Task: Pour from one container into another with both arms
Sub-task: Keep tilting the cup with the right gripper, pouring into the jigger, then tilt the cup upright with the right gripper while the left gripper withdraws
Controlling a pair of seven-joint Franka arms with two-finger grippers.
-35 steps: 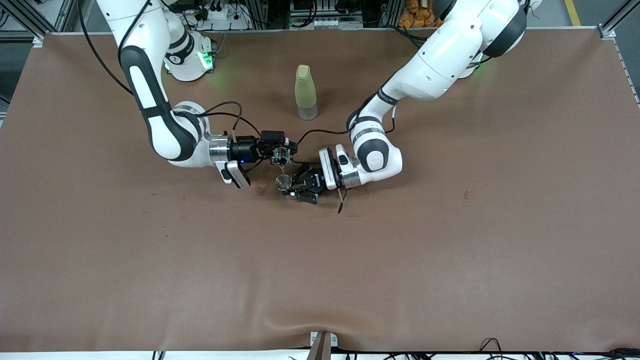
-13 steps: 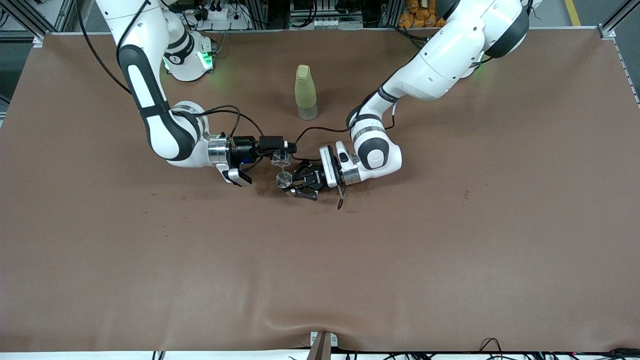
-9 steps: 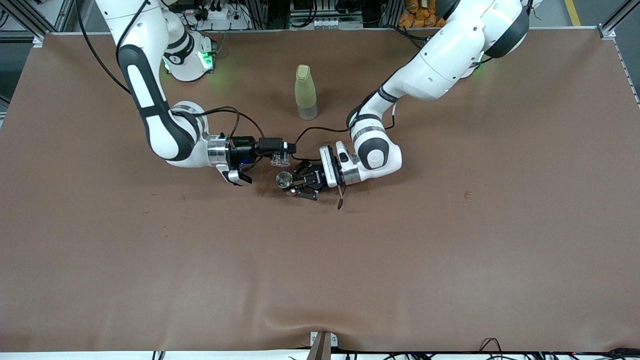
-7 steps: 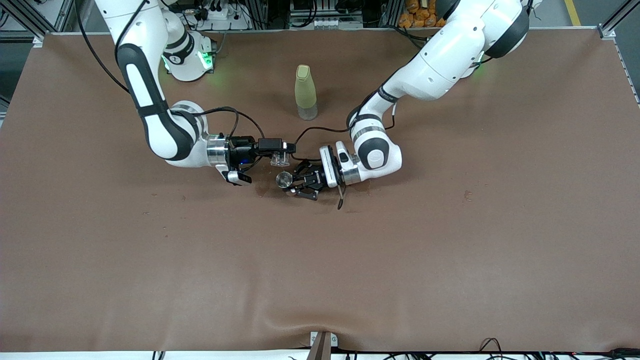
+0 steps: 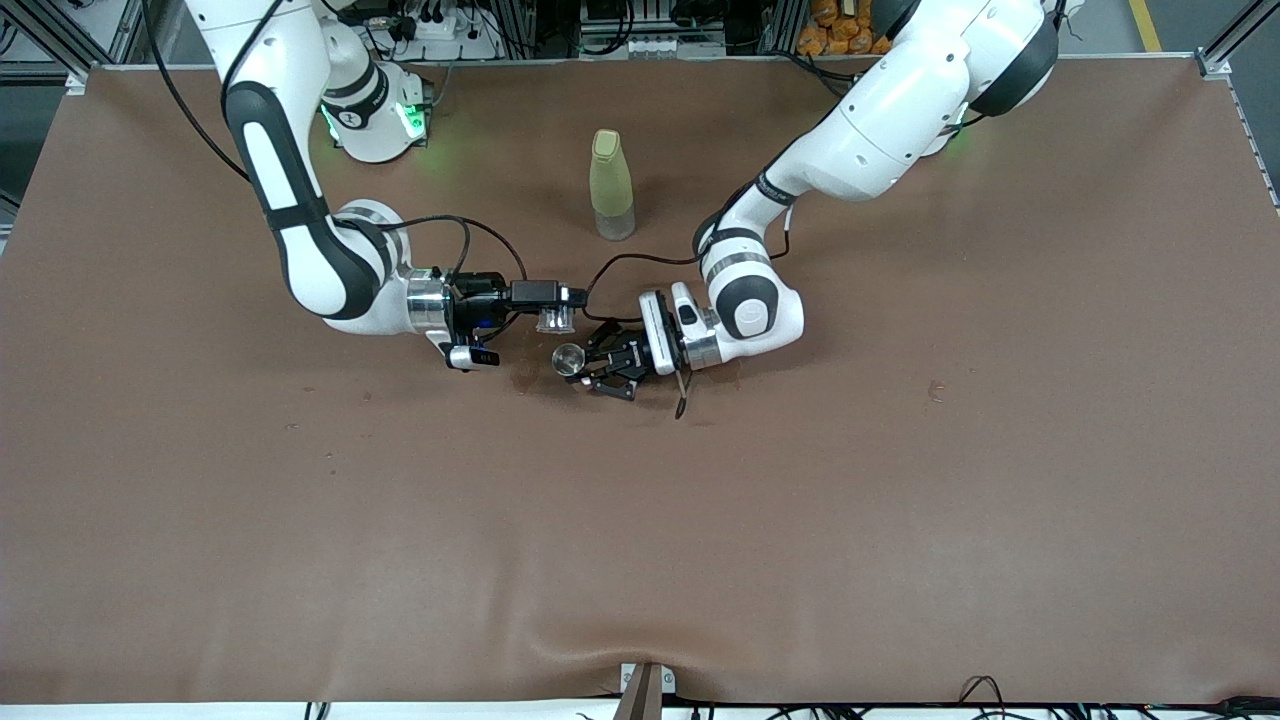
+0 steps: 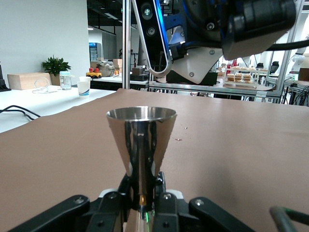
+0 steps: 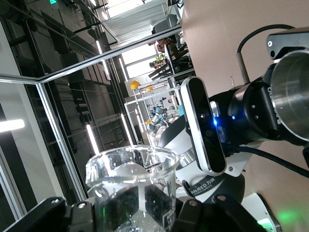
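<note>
While pouring is staged at bench [image 5: 900,520] centre, a steel jigger [image 5: 569,359] is clamped upright in the left gripper [image 5: 592,369]; a clear beaker [image 5: 553,320], at its 11 o'clock, is clenched by the right gripper [image 5: 560,299], tipped on its side. Bottle [image 5: 610,185]: unused, at 12 o'clock.

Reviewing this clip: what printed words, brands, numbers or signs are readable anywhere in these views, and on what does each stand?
White lettering on the black band of the left arm, seen in the right wrist view: partly readable, a word ending in "EED".
Green sign high in the background of the right wrist view: too small to read.
Steel cup, clear glass, bottle: no text visible.
</note>
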